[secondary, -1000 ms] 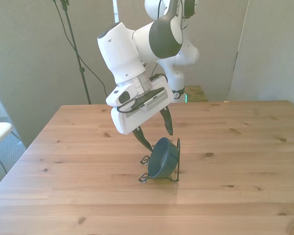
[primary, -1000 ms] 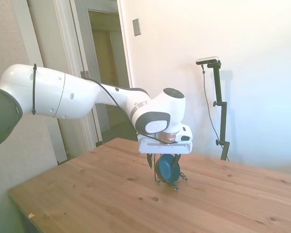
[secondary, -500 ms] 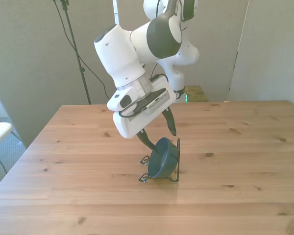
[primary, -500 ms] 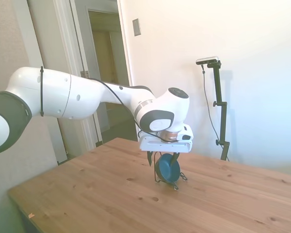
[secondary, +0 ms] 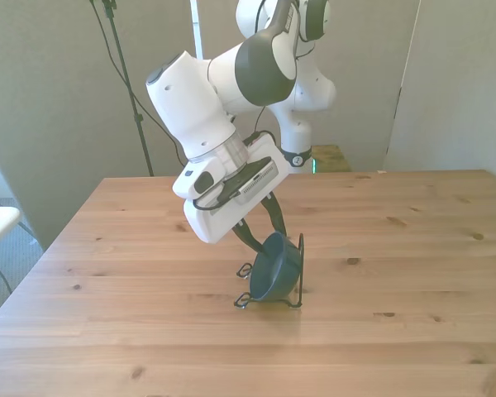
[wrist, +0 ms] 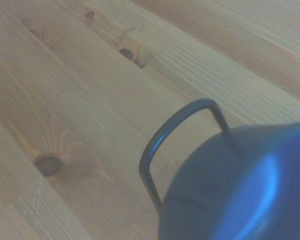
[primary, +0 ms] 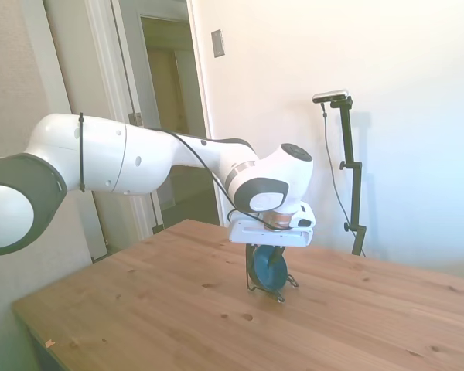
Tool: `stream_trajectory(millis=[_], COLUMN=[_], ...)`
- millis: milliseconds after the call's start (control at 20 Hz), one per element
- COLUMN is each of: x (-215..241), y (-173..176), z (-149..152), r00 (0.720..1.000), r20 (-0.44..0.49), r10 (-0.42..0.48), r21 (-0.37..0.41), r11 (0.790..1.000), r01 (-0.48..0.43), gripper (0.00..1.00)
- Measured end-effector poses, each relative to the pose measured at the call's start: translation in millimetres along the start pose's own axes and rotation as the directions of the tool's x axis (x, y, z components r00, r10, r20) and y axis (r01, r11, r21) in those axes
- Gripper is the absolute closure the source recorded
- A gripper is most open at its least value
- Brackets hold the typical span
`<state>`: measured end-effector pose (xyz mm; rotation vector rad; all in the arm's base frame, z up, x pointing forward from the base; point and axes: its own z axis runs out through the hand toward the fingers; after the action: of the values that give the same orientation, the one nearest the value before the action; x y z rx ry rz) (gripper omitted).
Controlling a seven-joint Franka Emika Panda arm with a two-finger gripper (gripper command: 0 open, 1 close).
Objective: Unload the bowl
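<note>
The bowl (secondary: 272, 267) stands on edge in the wire stand (secondary: 296, 281) mid-table, leaning with its hollow facing the front view's left. The gripper (secondary: 263, 230) hangs right over its upper rim, fingers spread to either side (empty, I think, though the side view hides the tips), so the grab comes straight down across the rim.

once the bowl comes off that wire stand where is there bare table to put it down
Nearly all the table is bare wood: wide patches toward the front view's left and right edges, and a strip along the near edge. The only crowded spot is mid-table, where the bowl leans in the wire stand under the gripper.
</note>
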<state>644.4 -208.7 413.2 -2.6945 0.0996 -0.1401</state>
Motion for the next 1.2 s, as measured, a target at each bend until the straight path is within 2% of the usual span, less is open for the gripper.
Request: stream_trajectory(millis=[850, 1050, 1200], x=[6.7, 10.1, 16.7], y=[19.9, 15.9, -1.9], z=[-8.1, -10.8, -20.5], r00=[1.000, 1.000, 0.997], r20=[0.005, -0.026, -0.078], r10=[0.016, 0.015, -0.004], r21=[0.034, 0.036, 0.027], r11=[0.999, 0.999, 1.000], r01=[-0.016, -0.014, 0.006], gripper=[1.00, 1.00, 1.00])
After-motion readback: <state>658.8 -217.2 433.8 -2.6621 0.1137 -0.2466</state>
